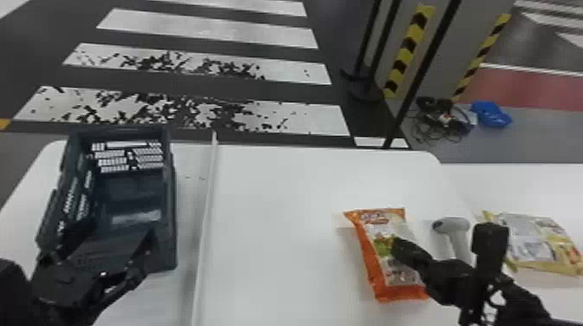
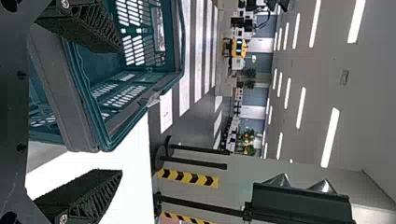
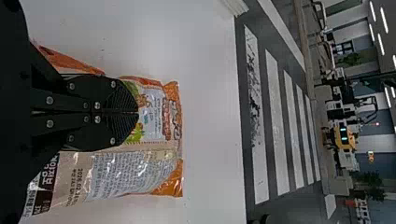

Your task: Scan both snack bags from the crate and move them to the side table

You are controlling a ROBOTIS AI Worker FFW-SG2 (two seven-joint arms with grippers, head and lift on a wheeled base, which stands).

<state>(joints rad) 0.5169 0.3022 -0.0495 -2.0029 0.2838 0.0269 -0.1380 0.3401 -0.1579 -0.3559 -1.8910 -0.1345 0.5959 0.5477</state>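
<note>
Two snack bags out, one orange (image 1: 395,274) and one yellow (image 1: 542,236), with one crate (image 1: 172,216)

The right gripper (image 1: 398,247) has its fingers pressed together over the orange bag; whether they pinch any of it, I cannot tell. The left gripper (image 1: 102,262), well to the left of that bag, has its fingers spread at the crate's near end, one above the inside and one outside over the table (image 1: 282,216).

The orange bag lies on this white table. Just to its right is one scanner (image 1: 453,227), partly hidden by the right arm, and past that the yellow bag lies on the side table (image 1: 499,184). Between the orange bag and the crate runs one raised white strip (image 1: 206,216).

Beyond the orange bag, the dark floor carries white stripes (image 1: 260,32). Farther right are two yellow-and-black strips, one tangle of cables (image 1: 440,123) and one blue bundle (image 1: 491,115).
</note>
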